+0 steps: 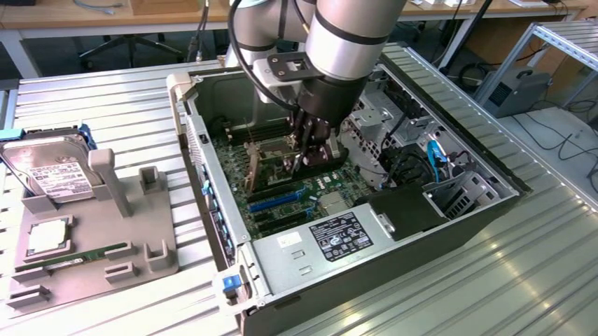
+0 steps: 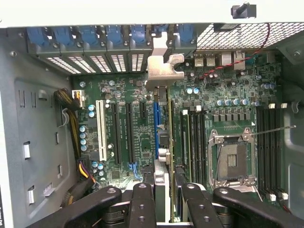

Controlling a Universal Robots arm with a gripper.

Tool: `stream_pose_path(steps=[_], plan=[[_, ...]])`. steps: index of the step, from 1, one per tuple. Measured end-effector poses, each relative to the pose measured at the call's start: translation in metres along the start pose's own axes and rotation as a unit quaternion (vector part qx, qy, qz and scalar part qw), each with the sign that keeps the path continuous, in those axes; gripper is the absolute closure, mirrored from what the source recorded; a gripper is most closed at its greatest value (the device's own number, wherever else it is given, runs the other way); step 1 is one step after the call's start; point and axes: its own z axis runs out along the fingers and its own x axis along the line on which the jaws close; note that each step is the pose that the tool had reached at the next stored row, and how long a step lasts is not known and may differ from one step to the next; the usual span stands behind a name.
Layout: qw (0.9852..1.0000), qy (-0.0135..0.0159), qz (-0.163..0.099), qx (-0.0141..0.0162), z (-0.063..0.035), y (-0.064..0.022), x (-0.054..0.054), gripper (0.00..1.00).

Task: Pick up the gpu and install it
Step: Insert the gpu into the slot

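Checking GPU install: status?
Gripper shut on thin black GPU card, edge-on over motherboard slots. Its silver bracket at case rear. Seating unclear. No obstruction seen.

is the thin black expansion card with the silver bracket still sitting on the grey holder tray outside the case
No. The thin black expansion card with its silver bracket stands on edge above the motherboard slots, held between the gripper fingers inside the case.

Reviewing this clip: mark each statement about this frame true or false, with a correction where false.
1. The gripper is inside the open computer case. True.
2. The gpu lies on the grey holder tray outside the case. False: it stands on edge between the gripper's fingers over the motherboard.
3. The hard drive stands in the tray. True.
4. The motherboard's CPU socket carries a fan cooler. False: it is bare.
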Motion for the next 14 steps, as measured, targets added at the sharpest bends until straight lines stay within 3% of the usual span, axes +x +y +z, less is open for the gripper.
stream_pose_path(steps=[14], plan=[[1.0000,0.0000,0.000,0.0000,0.0002,0.0013,0.0034,0.73]])
